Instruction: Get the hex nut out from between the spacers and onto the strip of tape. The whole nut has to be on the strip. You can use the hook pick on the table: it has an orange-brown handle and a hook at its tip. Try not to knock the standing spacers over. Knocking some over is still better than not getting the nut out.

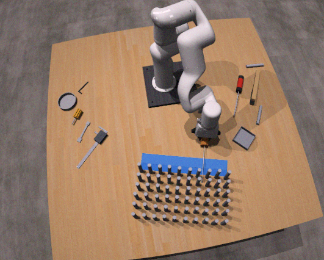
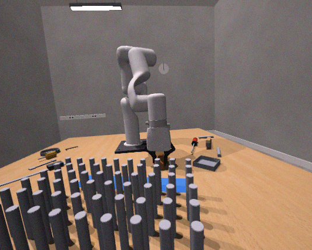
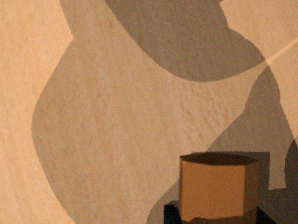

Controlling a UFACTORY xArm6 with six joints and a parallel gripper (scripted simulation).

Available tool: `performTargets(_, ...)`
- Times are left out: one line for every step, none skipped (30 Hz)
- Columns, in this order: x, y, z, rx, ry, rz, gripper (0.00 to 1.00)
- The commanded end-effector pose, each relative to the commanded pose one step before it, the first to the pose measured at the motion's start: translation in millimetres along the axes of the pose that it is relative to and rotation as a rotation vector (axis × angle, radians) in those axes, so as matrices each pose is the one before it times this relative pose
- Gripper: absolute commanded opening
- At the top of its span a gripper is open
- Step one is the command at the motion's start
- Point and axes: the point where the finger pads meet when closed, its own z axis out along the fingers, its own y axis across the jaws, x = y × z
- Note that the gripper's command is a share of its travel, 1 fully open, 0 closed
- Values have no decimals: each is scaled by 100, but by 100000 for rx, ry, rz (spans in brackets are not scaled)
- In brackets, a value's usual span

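My gripper (image 1: 205,140) (image 2: 160,155) is shut on the orange-brown handle of the hook pick (image 1: 203,158) (image 2: 163,161) (image 3: 218,187). It hangs low over the table, just behind the right part of the blue tape strip (image 1: 159,160) (image 2: 180,185). The pick's thin shaft runs forward across the strip, and its tip reaches in among the back rows of the grey spacers (image 1: 180,195) (image 2: 106,199). All the spacers I can see stand upright. I cannot see the hex nut; the spacers hide it.
To the right lie a grey square tray (image 1: 244,138) (image 2: 206,162), a red-handled screwdriver (image 1: 239,85), a wooden block (image 1: 255,86) and two grey rods (image 1: 259,115). To the left lie a caliper (image 1: 93,146), a round dish (image 1: 67,101) and small tools.
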Motion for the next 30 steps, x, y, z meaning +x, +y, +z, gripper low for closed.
performTargets(819, 113, -124, -231, -354, 7, 0)
performTargets(231, 4, 1, 0, 0, 0, 0)
performTargets(226, 3, 1, 0, 0, 0, 0)
performTargets(224, 4, 1, 0, 0, 0, 0)
performTargets(218, 3, 1, 0, 0, 0, 0)
performTargets(216, 4, 0, 0, 0, 0, 0)
performTargets(210, 3, 1, 0, 0, 0, 0)
performTargets(0, 0, 0, 0, 0, 0, 0)
performTargets(0, 0, 0, 0, 0, 0, 0)
performTargets(206, 4, 1, 0, 0, 0, 0)
performTargets(201, 3, 1, 0, 0, 0, 0)
performTargets(195, 3, 1, 0, 0, 0, 0)
performTargets(190, 4, 0, 0, 0, 0, 0)
performTargets(183, 2, 1, 0, 0, 0, 0)
performTargets(178, 3, 1, 0, 0, 0, 0)
performTargets(172, 3, 1, 0, 0, 0, 0)
performTargets(165, 2, 1, 0, 0, 0, 0)
performTargets(160, 3, 0, 0, 0, 0, 0)
performTargets(152, 3, 0, 0, 0, 0, 0)
performTargets(145, 2, 1, 0, 0, 0, 0)
performTargets(139, 2, 0, 0, 0, 0, 0)
performTargets(132, 3, 0, 0, 0, 0, 0)
performTargets(124, 2, 0, 0, 0, 0, 0)
performTargets(117, 1, 1, 0, 0, 0, 0)
performTargets(0, 0, 0, 0, 0, 0, 0)
performTargets(0, 0, 0, 0, 0, 0, 0)
performTargets(111, 2, 0, 0, 0, 0, 0)
performTargets(103, 2, 0, 0, 0, 0, 0)
performTargets(96, 2, 0, 0, 0, 0, 0)
performTargets(88, 1, 0, 0, 0, 0, 0)
